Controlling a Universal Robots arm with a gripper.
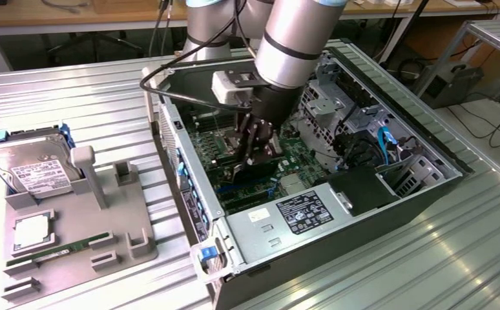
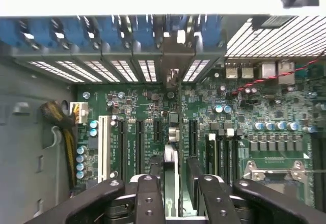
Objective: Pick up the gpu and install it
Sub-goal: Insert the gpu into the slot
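Exterior view, left to right. A hard drive (image 1: pixel 30 169) stands in a grey fixture (image 1: pixel 116 223) on the ribbed metal table (image 1: pixel 422 258). On the same fixture, nearer the camera, lie a square chip (image 1: pixel 30 230) and a green memory stick (image 1: pixel 53 253). To the exterior view's right of the fixture, an open PC case (image 1: pixel 194 194) lies on its side, exposing the motherboard (image 1: pixel 298 161). The arm (image 1: pixel 298 39) reaches down into the case, with its gripper (image 1: pixel 259 154) low over the board. The gpu (image 1: pixel 252 172) stands on edge directly under the gripper, set upright on the motherboard among the expansion slots. Whether the gripper is clamped on the card or has released it cannot be told. Further right are the labelled power supply (image 1: pixel 306 210) and a blue cable (image 1: pixel 386 142). Wrist view: the gripper (image 2: pixel 179 179) straddles the gpu (image 2: pixel 171 158), which runs edge-on toward the case's rear bracket openings (image 2: pixel 127 68).
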